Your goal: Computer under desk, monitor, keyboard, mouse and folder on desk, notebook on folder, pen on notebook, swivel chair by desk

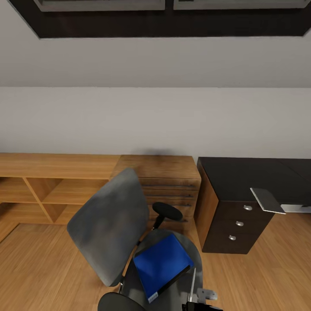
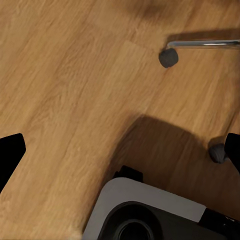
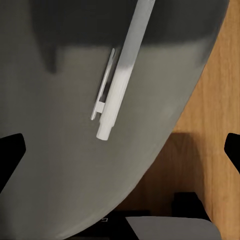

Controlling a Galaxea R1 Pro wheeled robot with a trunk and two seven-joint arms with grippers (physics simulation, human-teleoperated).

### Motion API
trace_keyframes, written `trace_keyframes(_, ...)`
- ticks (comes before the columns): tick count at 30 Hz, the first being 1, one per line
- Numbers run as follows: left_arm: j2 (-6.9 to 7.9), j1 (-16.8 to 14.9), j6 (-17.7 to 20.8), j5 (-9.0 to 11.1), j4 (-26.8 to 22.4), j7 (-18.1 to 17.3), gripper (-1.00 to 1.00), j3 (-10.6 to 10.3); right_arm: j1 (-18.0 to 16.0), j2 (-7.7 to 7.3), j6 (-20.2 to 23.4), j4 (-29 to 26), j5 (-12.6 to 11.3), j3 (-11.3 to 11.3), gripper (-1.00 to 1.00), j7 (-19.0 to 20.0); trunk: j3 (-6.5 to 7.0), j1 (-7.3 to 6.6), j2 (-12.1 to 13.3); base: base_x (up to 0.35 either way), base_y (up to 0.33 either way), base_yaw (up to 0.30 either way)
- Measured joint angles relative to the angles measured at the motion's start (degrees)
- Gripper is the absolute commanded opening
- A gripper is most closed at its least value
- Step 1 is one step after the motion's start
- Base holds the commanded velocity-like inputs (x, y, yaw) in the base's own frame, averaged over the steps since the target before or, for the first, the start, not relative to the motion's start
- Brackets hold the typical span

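Note:
The swivel chair (image 1: 108, 224) stands in front of me, its grey backrest turned left. On its seat lies the blue folder (image 1: 162, 264). The pale pen (image 1: 192, 283) rests on the seat just right of the folder. My right gripper (image 3: 122, 150) hangs open above the seat, with the pen (image 3: 122, 75) lying just beyond its fingertips (image 3: 12, 150). My left gripper (image 2: 121, 150) is open and empty over the wooden floor, near the chair's castors (image 2: 168, 57). The black desk (image 1: 242, 175) with its knobbed drawer unit (image 1: 235, 224) stands at the right, apart from the chair.
A light wooden dresser (image 1: 160, 172) and open wooden shelves (image 1: 56, 185) line the wall behind the chair. A grey flat slab (image 1: 268, 200) juts past the desk's front edge; what it is I cannot tell. My own base (image 2: 150, 210) sits below the left gripper.

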Motion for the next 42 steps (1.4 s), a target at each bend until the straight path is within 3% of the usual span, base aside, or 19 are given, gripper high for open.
trace_keyframes(42, 0.01, 0.0, -0.1, 0.0, 0.0, 0.0, 1.00, 0.0, 0.0, -0.06, -0.6, 0.0, 0.0, 0.0, 1.00, 0.0, 0.00, 0.00, 0.0, 0.042, 0.000, 0.000)
